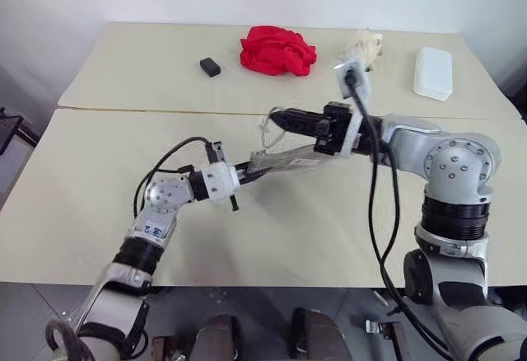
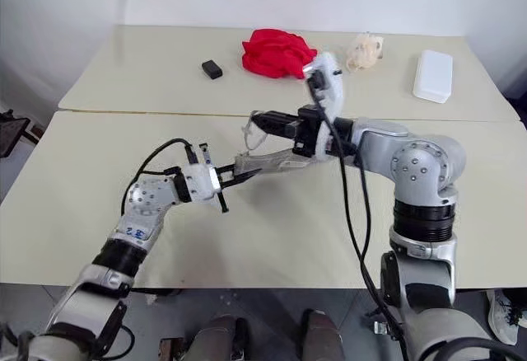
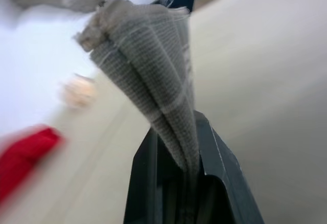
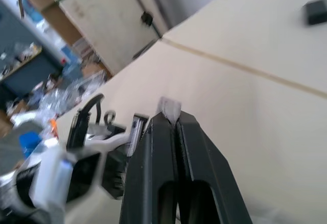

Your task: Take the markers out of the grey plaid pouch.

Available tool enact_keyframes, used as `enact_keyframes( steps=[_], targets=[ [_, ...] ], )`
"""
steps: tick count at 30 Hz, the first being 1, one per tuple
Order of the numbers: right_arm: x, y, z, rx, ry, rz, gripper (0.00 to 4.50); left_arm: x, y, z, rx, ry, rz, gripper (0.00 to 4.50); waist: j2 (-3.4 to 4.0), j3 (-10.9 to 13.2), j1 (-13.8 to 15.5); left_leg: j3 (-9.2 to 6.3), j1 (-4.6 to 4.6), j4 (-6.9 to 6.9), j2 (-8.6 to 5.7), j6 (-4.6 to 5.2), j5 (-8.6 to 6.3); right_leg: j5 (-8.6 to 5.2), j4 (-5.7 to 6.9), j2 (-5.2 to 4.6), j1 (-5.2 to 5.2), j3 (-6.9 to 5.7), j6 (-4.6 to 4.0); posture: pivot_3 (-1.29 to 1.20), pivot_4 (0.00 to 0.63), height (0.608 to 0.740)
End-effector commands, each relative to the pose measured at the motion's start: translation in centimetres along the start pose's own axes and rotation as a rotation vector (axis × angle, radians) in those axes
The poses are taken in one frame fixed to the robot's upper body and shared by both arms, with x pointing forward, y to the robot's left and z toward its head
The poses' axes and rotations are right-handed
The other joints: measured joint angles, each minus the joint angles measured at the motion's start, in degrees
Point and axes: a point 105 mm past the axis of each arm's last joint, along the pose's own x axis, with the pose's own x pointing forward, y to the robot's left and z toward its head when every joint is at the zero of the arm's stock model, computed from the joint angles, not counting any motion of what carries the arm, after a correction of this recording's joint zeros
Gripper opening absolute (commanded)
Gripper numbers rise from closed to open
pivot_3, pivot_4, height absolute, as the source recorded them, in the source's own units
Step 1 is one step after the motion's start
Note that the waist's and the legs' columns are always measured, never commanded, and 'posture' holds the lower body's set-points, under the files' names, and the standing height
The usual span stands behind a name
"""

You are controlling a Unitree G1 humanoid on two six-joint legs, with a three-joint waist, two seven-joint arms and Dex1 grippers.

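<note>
The left gripper [image 1: 244, 171] is seen with its two black fingers pressed together on one end of the grey plaid pouch [image 1: 284, 160], and in the left wrist view the woven grey fabric [image 3: 148, 75], crossed by thin pale grid lines, is pinched between the flat, smooth fingers [image 3: 214, 157] and fans out beyond them in soft folds. The pouch is held clear above the near table [image 1: 99, 213], stretched as a limp, slightly sagging strip between the two arms. At its other end the right gripper [image 1: 276, 119] is found with its jaws closed; a small pale, translucent scrap [image 4: 169, 106] is nipped at the tips in the right wrist view, and what it is cannot be made out, though a thin clear looped shape [image 1: 268, 134] is seen hanging at the pouch's upper end just below those tips. A black cable [image 1: 375, 204] is draped over the right forearm. Beyond the arms, a second matte cream table [image 1: 148, 72] is butted against the near one along a straight seam. On it a crumpled red cloth [image 1: 278, 50] is heaped in soft ridges, with a small black block [image 1: 210, 67] lying near it towards the robot's left. To the right, a lumpy cream-coloured object [image 2: 366, 50] is set, and further right a smooth white rectangular box [image 1: 433, 72] with rounded corners rests flat.
</note>
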Motion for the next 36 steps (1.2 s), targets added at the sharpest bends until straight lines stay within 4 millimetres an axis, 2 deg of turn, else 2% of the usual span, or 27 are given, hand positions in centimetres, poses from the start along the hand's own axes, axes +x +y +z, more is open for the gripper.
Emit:
enact_keyframes(
  steps=[1,2,6,8,12,16,20,23,27,30,36],
  targets=[
    [-3.2,-0.5,3.0,-0.092,-0.138,-0.034,0.03,-2.0,-0.5,2.5,-0.319,-0.075,-0.093,0.0,0.01,0.0,-0.08,-0.01,0.01,0.01,0.0,0.0,0.0,0.0,0.01,0.01,0.0,0.0,0.0,0.0,0.15,0.74],
    [-4.1,-1.0,3.2,-0.103,-0.143,-0.058,0.03,-2.5,-0.6,2.8,-0.392,-0.074,-0.106,0.0,0.01,0.01,-0.1,0.0,0.02,0.02,0.0,-0.01,0.01,0.0,0.02,0.0,0.0,0.02,0.0,0.0,0.15,0.74],
    [-6.5,-2.2,3.0,-0.126,-0.136,-0.131,0.03,-3.7,-0.2,3.4,-0.493,-0.077,-0.089,0.0,0.01,0.01,0.32,0.03,0.06,0.06,-0.01,-0.02,0.01,0.0,0.05,0.01,0.02,0.08,0.0,0.0,0.15,0.74],
    [-8.1,-2.7,2.5,-0.147,-0.114,-0.173,0.03,-4.4,0.6,3.6,-0.583,-0.1,-0.054,0.0,0.01,0.01,0.45,0.02,0.07,0.08,-0.01,-0.02,0.01,0.0,0.05,0.01,0.05,0.07,0.0,0.0,0.15,0.74],
    [-10.7,-3.2,0.9,-0.177,-0.052,-0.206,0.03,-5.0,1.8,3.4,-0.64,-0.121,-0.003,0.0,0.01,0.01,0.57,0.03,0.06,0.08,-0.02,-0.02,0.01,0.0,0.02,0.01,0.05,0.07,0.0,0.0,0.15,0.74],
    [-13.4,-4.5,0.3,-0.141,-0.064,-0.282,0.03,-5.3,1.7,3.1,-0.698,-0.106,-0.024,0.0,0.01,0.01,0.41,0.06,0.1,0.08,-0.02,-0.03,0.02,0.0,0.05,0.02,0.05,0.09,0.0,0.0,0.15,0.74],
    [-14.2,-4.7,0.2,-0.13,-0.092,-0.302,0.03,-4.9,1.1,2.8,-0.7,-0.078,-0.073,0.0,0.01,0.01,0.39,0.1,0.14,0.08,-0.01,-0.06,0.04,0.0,0.07,0.05,0.05,0.14,0.0,0.0,0.15,0.74],
    [-14.2,-3.3,0.7,-0.059,-0.145,-0.219,0.03,-4.5,1.0,2.7,-0.697,-0.081,-0.099,0.0,0.01,0.01,0.5,0.11,0.14,0.09,-0.01,-0.07,0.04,0.0,0.08,0.05,0.05,0.15,0.0,0.0,0.15,0.74],
    [-14.4,-1.6,0.2,-0.066,-0.089,-0.147,0.97,-4.1,1.1,2.6,-0.689,-0.085,-0.111,0.0,0.01,0.01,0.93,0.07,0.14,0.1,-0.01,-0.07,0.04,0.0,0.08,0.05,0.08,0.13,0.0,0.0,0.15,0.74],
    [-16.8,-2.0,-0.8,-0.156,-0.038,-0.224,1.97,-3.3,1.7,2.5,-0.601,-0.093,-0.087,0.0,0.0,0.01,2.14,0.07,0.13,0.12,-0.02,-0.06,0.04,0.0,0.05,0.05,0.09,0.13,0.0,0.0,0.15,0.74],
    [-21.1,-3.1,-3.0,-0.163,0.081,-0.312,1.97,-1.7,1.0,2.3,-0.433,-0.089,-0.129,0.0,0.0,0.01,2.15,0.08,0.16,0.18,-0.05,-0.03,0.03,0.01,0.02,0.04,0.18,0.13,0.02,0.0,0.15,0.74]
  ],
)
